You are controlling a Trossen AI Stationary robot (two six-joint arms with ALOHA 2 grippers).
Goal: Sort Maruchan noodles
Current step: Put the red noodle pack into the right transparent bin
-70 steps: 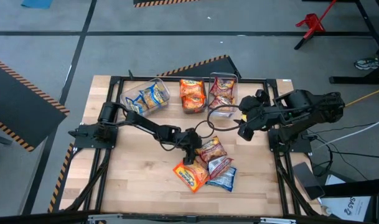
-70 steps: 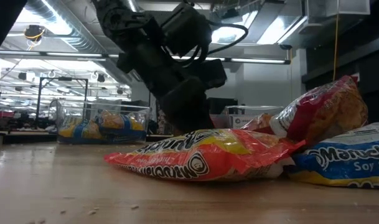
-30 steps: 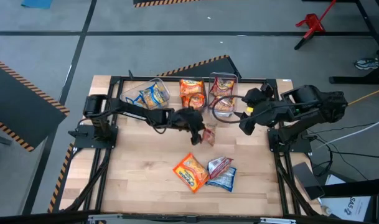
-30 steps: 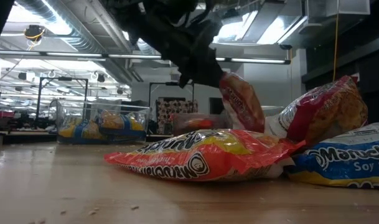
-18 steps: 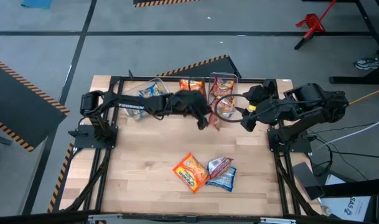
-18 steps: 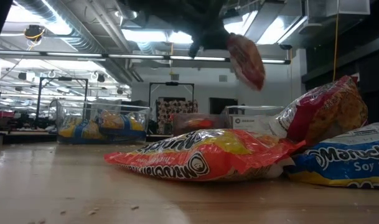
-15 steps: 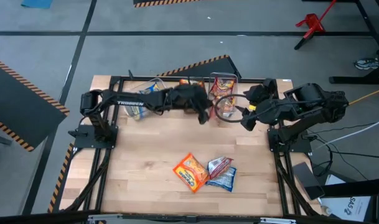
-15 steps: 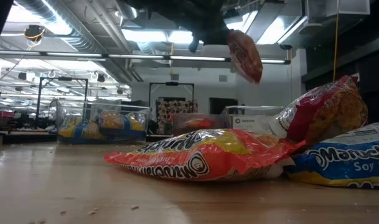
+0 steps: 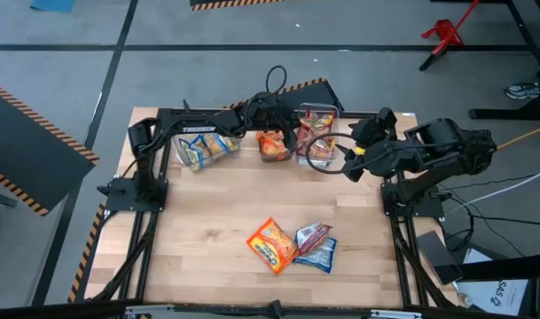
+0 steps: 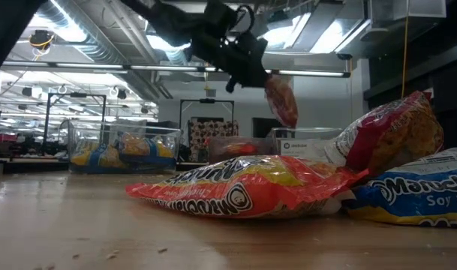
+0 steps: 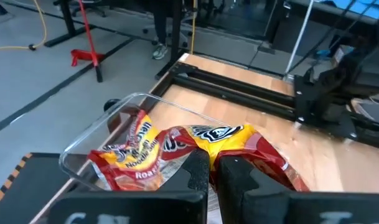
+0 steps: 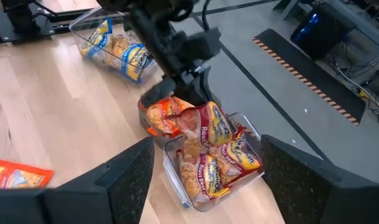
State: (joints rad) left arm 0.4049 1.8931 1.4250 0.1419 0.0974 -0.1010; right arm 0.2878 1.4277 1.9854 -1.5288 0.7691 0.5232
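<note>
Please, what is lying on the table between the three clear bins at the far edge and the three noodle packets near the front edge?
Nothing: the high view shows bare wooden table between the clear bins and the three packets.

Left gripper (image 12: 192, 106) with a red packet (image 12: 215, 127) over the red-packet bin (image 12: 177, 163).

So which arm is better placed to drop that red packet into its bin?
The left: its gripper holds the red packet above the bin of red packets. The right gripper waits alongside, empty.
</note>
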